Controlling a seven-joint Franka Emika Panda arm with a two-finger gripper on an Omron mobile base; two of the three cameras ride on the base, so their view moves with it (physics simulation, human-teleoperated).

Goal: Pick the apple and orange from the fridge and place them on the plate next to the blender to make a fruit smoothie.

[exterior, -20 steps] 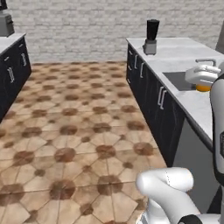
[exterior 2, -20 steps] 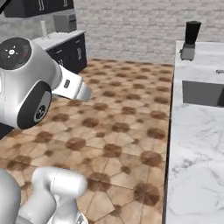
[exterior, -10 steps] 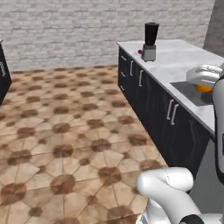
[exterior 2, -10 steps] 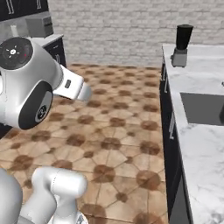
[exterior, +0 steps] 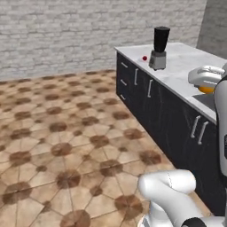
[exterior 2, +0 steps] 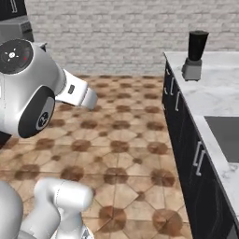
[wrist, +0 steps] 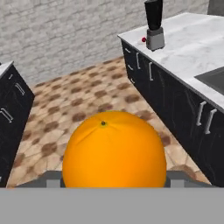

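Orange [wrist: 113, 149] held in claw; apple [exterior: 144, 58] beside blender [exterior: 159, 48].

Countertop [exterior: 186, 66] mostly bare; blender [exterior: 159, 48] w/ apple [exterior: 144, 58] beside it at far end. Sink [exterior 2: 226, 137] nearer.

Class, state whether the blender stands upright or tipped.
Upright: the blender stands on its base on the counter, jar and lid above.

Blender [exterior: 160, 46] stands on the worktop [exterior: 186, 66] near its far end, before the wall [exterior: 88, 31]. Apple [exterior: 144, 58] lies on the worktop just left of the blender. Sink [exterior 2: 226, 135] is set into the worktop nearer the robot. Orange [wrist: 114, 151] sits between the end effector [wrist: 114, 180] fingers, above the floor [exterior: 66, 133].
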